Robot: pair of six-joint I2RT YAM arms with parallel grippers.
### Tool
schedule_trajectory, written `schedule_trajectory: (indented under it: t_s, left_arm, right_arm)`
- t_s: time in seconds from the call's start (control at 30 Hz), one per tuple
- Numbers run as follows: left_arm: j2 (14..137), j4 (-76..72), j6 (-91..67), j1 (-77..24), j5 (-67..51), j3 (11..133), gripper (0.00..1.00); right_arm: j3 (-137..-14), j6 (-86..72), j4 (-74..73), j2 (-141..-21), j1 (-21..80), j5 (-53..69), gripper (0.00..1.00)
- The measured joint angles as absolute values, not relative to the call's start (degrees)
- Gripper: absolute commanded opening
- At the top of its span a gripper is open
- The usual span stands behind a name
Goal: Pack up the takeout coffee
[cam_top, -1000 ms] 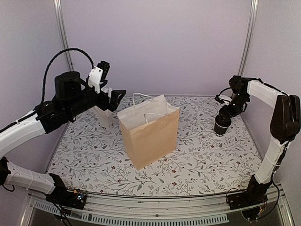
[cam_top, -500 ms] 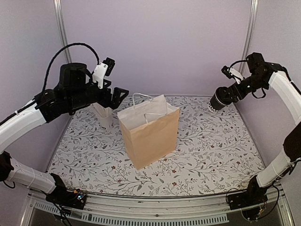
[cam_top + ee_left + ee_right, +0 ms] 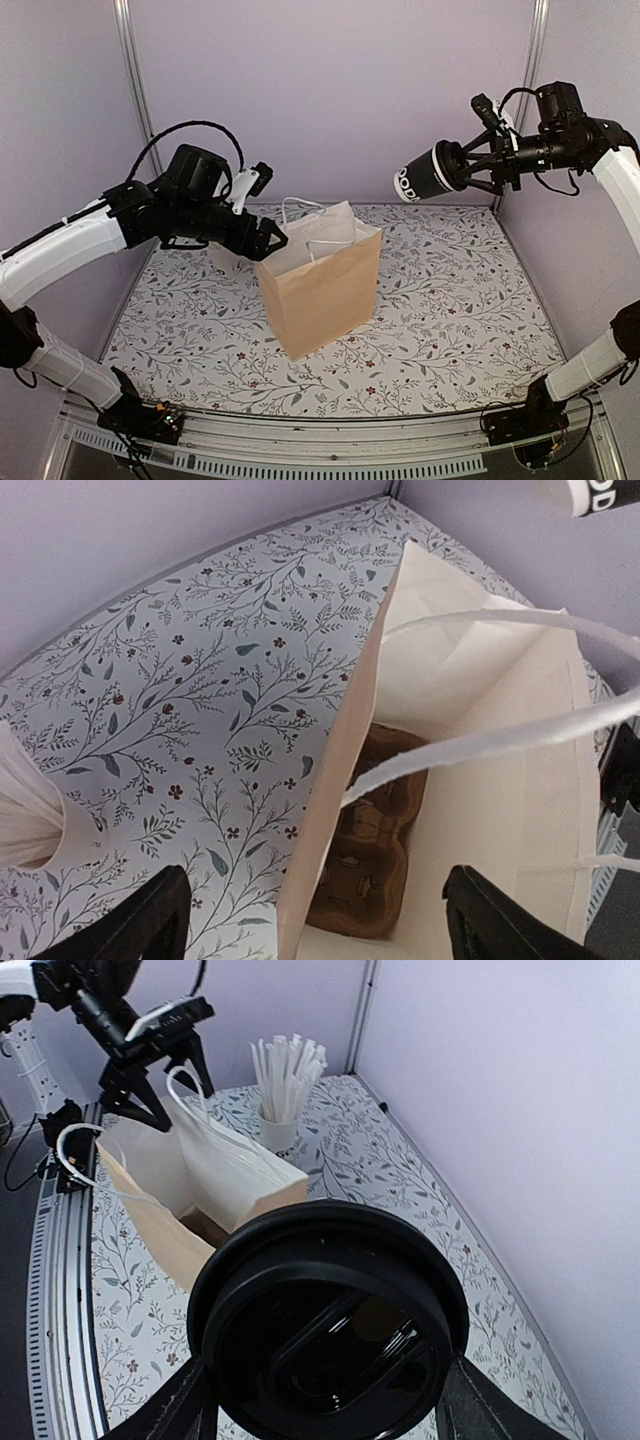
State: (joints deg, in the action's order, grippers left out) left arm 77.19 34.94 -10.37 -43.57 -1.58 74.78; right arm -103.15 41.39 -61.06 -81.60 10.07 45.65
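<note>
One takeout coffee sits clamped sideways in my right gripper, above the tabletop's far edge. Left gripper gapes at the bag rim.

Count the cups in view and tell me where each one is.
2. The black takeout coffee cup is held in the air by the right gripper; the white cup of sticks stands on the table beside the paper bag, far left. More could be hidden.

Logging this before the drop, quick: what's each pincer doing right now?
Left pincer: open, at the paper bag rim.
Right pincer: closed on the takeout coffee.
</note>
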Motion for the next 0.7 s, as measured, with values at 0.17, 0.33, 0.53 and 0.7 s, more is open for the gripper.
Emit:
schedule_trajectory:
  t_s: [0.17,0.33,0.53,0.7]
  left_arm:
    - [81.5,37.7,-9.1,-43.4,-2.2,79.3,0.54]
    - [89.6,39.7,-6.5,-43.4,-3.2,86.7,0.29]
    - [92.8,40.2,-5.5,-43.4,-7.6,88.8,0.19]
    - [92.8,39.2,-5.3,-43.7,-12.2,89.2,0.16]
  right_arm:
    - [-104.8,41.3,-57.5,-81.6,17.8,48.8,0.41]
    - [-106.0,40.5,-55.2,-82.0,22.1,49.8,0.38]
    - [-108.4,43.4,-56.8,-84.4,27.9,45.4,0.37]
    - [-108.4,47.2,-60.3,-85.2,32.8,39.0,0.35]
